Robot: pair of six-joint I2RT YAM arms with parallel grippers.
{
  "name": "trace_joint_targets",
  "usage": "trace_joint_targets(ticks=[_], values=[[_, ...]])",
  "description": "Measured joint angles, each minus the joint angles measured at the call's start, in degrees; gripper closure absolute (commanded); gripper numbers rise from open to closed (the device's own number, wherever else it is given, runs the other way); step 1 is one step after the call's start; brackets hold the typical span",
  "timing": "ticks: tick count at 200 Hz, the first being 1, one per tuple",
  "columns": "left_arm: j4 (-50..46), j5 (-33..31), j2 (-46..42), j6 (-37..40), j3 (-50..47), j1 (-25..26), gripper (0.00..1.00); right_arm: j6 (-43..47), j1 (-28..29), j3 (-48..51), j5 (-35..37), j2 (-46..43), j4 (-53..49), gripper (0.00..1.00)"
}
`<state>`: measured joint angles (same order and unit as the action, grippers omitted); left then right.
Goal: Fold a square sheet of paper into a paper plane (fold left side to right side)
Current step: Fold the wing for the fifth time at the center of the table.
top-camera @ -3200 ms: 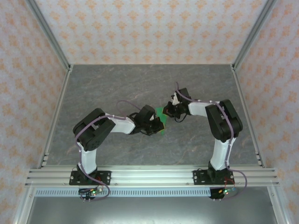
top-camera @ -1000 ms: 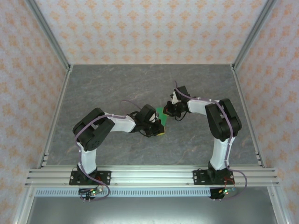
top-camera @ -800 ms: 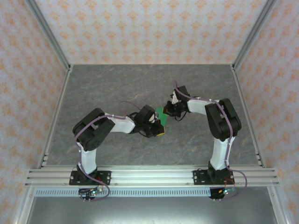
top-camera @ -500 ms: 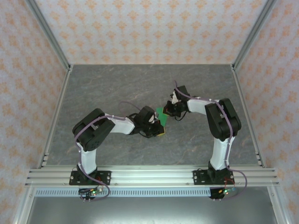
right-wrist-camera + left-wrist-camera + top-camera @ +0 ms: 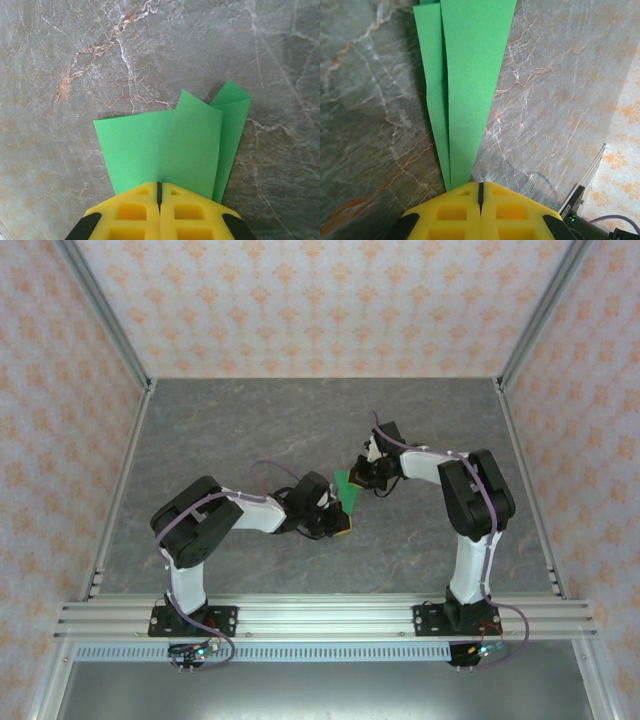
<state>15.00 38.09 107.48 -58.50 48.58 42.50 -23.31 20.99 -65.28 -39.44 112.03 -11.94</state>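
A: We find the green paper (image 5: 346, 484) mid-counter, folded and lying between the two wrists.

B: Noted. From the left wrist we see it as a long wedge that narrows toward the left fingers (image 5: 455, 212). Its pointed end runs under their tips. The two pads meet along one thin seam, so they are together. We cannot tell if they press on the sheet.

A: On the right, the right fingers (image 5: 132, 212) are also together. The paper's near edge disappears beneath their tips, and the sheet fans out away from them.

B: What has changed over the last few seconds?

A: Very little. We see the left arm's elbow drop slightly toward the near rail, and its wrist slides a touch nearer along the paper. The right arm holds its pose, and the paper sits where it did.

B: Surfaces next. The counter (image 5: 250, 420) is grey and stone-patterned, with pale and rust-coloured veins.

A: The paper is matte, plain and bright green. On the left we count two overlapping layers with a long straight edge between them. On the right there are stacked flaps and a faint crease. One pointed corner at the far side lifts and casts a shadow.

B: The finger pads are yellow with square recesses, and the housing behind them is black.
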Motion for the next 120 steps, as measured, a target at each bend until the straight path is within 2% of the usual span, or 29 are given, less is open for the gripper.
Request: trace_joint_targets(ticks=[83, 120], values=[[-1.1, 0.1, -1.5, 0.0, -1.3, 1.0, 1.0, 0.0, 0.0, -0.1, 0.0, 0.0, -0.2, 1.0], [-5.7, 1.1, -3.1, 0.1, -1.4, 1.7, 1.0, 0.0, 0.0, -0.1, 0.0, 0.0, -0.2, 1.0]])
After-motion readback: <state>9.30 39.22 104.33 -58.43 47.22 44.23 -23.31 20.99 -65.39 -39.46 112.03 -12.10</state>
